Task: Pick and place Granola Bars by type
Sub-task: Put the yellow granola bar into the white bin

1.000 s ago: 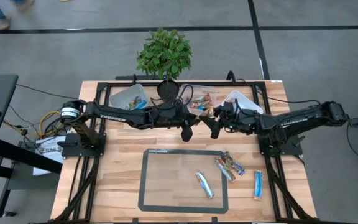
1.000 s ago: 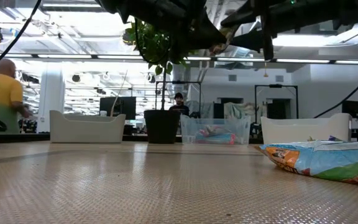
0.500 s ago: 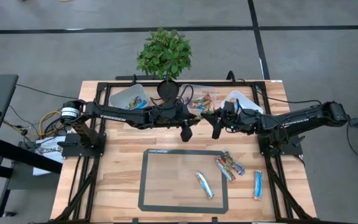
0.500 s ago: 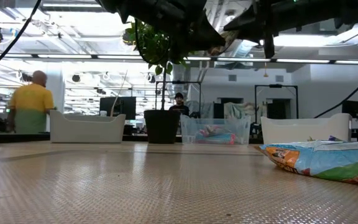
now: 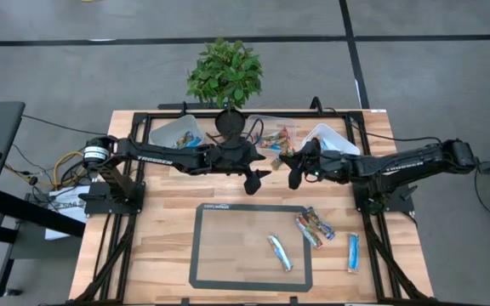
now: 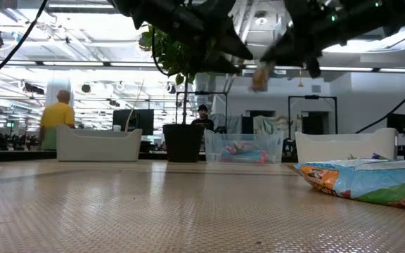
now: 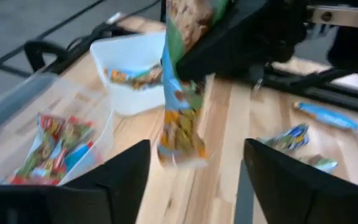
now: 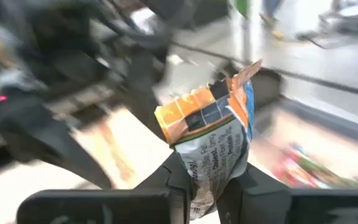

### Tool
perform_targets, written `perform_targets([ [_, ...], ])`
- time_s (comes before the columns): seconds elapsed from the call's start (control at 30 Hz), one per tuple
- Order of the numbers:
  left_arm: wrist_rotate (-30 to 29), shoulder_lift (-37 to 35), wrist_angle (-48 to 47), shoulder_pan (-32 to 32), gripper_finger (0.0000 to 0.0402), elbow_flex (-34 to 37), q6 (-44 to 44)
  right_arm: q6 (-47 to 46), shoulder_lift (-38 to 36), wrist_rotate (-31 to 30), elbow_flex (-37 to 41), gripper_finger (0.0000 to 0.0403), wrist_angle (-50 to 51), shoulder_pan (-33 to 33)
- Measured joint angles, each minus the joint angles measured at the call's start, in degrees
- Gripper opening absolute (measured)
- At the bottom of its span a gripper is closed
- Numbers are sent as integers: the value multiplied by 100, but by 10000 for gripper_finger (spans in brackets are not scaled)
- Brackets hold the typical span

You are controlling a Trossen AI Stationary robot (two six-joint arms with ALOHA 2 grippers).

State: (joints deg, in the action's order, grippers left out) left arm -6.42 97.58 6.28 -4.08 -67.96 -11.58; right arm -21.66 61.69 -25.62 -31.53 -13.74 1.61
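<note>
From where I stand, the left-hand white tub (image 5: 175,133) at the far edge of the table (image 5: 160,246) has a few wrapped bars in it, and the left arm reaches across in front of it toward the middle. The left gripper (image 5: 253,178) hangs above the bare wood just short of the dark-framed mat (image 5: 201,255), its two fingers (image 7: 117,180) spread wide with nothing between them.

Just beside it, in mid-air between the two arms, the right gripper (image 8: 207,193) is pinched onto the upper part of a multicoloured granola bar (image 8: 215,146), so the orange, blue and green wrapper hangs down from the fingers. From the left arm's side the same bar (image 7: 180,99) shows hanging free above the wood, in front of the clear middle tub (image 5: 272,136) and the right-hand white tub (image 5: 328,136), both holding more multicoloured bars.

I judge this bar light and soft: the crimped film will crumple and flex rather than resist, and a glossy wrapper can slide, so a firm pinch across the flat body near one end, as here, looks sound. A grip on the crimped tail alone might let it swing or slip.

Further right, near the mat's edge, lie the bars not yet sorted: a blue-and-white bar (image 5: 279,252) on the mat, a small heap of multicoloured bars (image 5: 313,227) at its corner, and another blue bar (image 5: 352,252) on the wood beyond.
</note>
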Motion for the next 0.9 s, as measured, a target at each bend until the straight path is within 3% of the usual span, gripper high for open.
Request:
perform_targets([
  [0.17,-13,0,-465,-48,283,2,-30,-181,-235,-186,0,30,1299,-261],
  [0.53,-22,2,-734,86,286,4,-101,-992,-1604,-754,-2,31,4156,-1168],
  [0.9,-19,2,-904,185,286,4,-75,-1035,-1733,-761,0,29,5797,-1988],
])
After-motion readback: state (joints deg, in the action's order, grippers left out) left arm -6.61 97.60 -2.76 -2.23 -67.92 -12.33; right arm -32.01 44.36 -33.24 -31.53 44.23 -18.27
